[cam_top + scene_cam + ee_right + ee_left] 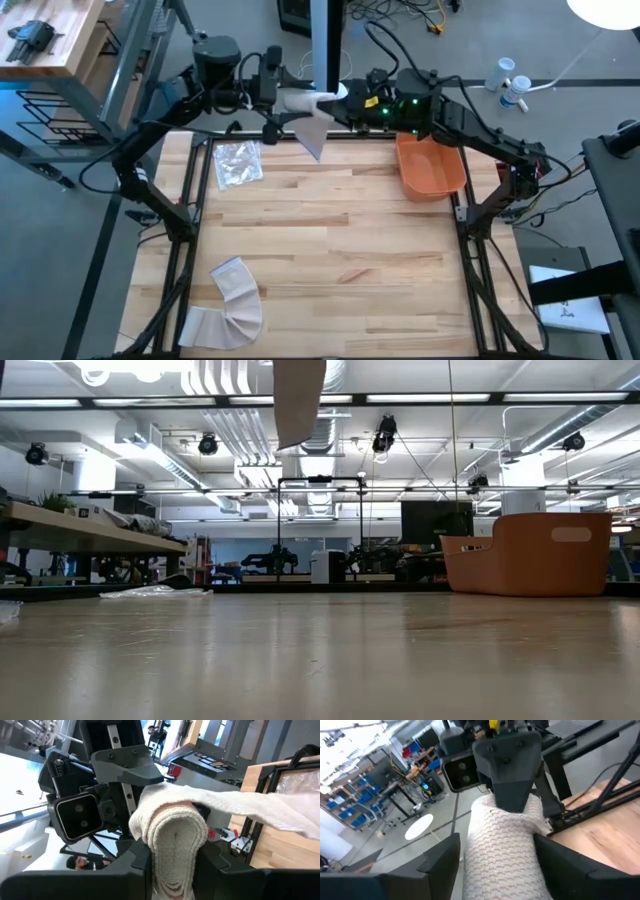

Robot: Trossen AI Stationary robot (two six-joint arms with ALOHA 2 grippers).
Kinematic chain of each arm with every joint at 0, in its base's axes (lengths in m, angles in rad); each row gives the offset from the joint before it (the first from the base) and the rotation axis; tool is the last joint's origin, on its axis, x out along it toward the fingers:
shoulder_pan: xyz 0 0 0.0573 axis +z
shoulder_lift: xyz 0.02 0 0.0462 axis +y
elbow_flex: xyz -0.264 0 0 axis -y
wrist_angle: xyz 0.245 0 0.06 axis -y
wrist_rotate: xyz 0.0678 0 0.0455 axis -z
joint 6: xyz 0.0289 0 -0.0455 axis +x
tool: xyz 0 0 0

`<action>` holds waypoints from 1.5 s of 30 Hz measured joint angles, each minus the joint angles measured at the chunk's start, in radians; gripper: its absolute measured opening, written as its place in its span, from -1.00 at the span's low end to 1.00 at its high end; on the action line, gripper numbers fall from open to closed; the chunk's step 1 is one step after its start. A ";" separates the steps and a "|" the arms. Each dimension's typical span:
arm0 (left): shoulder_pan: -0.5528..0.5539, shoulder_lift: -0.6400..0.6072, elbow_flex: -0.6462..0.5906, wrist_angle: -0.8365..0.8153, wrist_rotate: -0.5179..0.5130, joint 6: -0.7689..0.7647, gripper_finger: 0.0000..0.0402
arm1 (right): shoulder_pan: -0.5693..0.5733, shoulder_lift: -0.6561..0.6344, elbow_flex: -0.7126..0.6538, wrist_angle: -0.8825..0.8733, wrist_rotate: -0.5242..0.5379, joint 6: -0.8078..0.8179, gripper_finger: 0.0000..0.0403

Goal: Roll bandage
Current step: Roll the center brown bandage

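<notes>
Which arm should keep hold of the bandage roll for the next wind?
Right. The right gripper is clamped on the roll. The left gripper's fingers stand either side of the roll, seemingly loose, better placed to guide the hanging tail.

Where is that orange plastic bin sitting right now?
In the high view the orange plastic bin sits at the far right corner of the wooden table, just under the right arm; a crinkled clear plastic bag lies across from it on the left.

Bandage roll (300,101) held above table's (330,250) far edge, between both grippers; bin (430,166) right; plastic bag (237,163) left; second bandage (232,300) near-left.
</notes>
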 joint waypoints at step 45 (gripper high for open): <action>-0.072 -0.147 0.015 -0.027 -0.086 0.348 0.17 | -0.032 -0.001 -0.001 0.195 -0.144 0.168 -0.63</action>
